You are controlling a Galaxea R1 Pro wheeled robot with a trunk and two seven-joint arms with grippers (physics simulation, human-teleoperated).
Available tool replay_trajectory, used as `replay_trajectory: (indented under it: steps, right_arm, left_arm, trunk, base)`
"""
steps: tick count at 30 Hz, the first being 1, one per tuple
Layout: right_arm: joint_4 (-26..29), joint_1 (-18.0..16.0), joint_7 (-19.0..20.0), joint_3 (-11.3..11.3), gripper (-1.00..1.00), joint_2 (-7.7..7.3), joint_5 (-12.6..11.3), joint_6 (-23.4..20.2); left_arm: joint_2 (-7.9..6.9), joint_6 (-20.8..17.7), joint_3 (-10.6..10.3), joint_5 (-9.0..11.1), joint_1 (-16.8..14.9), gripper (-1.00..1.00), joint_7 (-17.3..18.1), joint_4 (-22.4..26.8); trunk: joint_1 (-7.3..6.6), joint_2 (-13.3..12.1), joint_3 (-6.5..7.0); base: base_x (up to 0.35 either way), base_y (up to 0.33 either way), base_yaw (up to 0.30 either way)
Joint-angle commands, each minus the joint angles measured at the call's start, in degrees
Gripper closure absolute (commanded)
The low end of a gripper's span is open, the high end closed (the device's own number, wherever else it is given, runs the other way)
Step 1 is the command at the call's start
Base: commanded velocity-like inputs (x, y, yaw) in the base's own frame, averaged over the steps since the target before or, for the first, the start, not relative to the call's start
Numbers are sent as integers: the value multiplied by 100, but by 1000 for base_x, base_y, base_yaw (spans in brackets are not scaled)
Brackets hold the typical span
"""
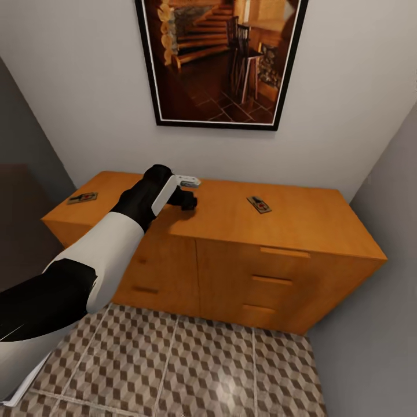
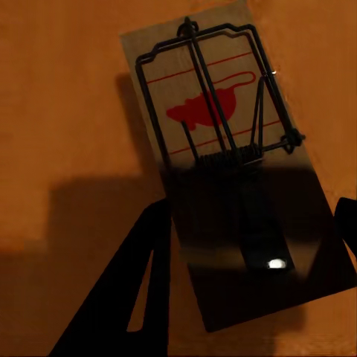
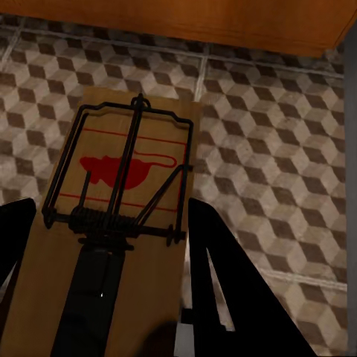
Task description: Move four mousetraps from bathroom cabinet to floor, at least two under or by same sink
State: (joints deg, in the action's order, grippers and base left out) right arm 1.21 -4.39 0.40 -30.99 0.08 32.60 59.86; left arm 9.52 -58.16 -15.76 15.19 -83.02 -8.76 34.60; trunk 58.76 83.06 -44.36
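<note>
The orange-brown cabinet (image 1: 307, 223) stands against the wall, with two mousetraps on its top: one at the left end (image 1: 82, 198) and one right of centre (image 1: 259, 204). My left gripper (image 1: 188, 201) is down at the top's middle. In the left wrist view its dark fingers (image 2: 145, 290) press both long edges of a third mousetrap (image 2: 216, 111) held above the cabinet top (image 2: 59, 89). My right gripper (image 3: 111, 297) is shut on another mousetrap (image 3: 126, 171), held above the cube-patterned bathroom floor (image 3: 282, 149) in front of the cabinet base (image 3: 186, 18).
A dark-framed picture (image 1: 223, 58) hangs on the white wall above the cabinet. Grey walls close in on the left (image 1: 23, 133) and right (image 1: 382, 278). Patterned floor tiles (image 1: 191, 365) spread in front of the drawer fronts (image 1: 272, 281).
</note>
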Motion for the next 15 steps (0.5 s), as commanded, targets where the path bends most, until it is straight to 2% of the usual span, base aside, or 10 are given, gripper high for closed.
replay_trajectory:
  steps: [1,15]
  right_arm:
    - [3,-1,30,-48,100,1,27,14]
    - [3,-1,30,-49,100,1,27,14]
  left_arm:
    - [-4,-14,-24,56,-3,100,-56,5]
    - [-3,-15,-24,55,-3,100,-55,-6]
  trunk:
    - [-3,2,-4]
    - [-3,2,-4]
  base:
    - [-248,186,0]
    - [-248,169,0]
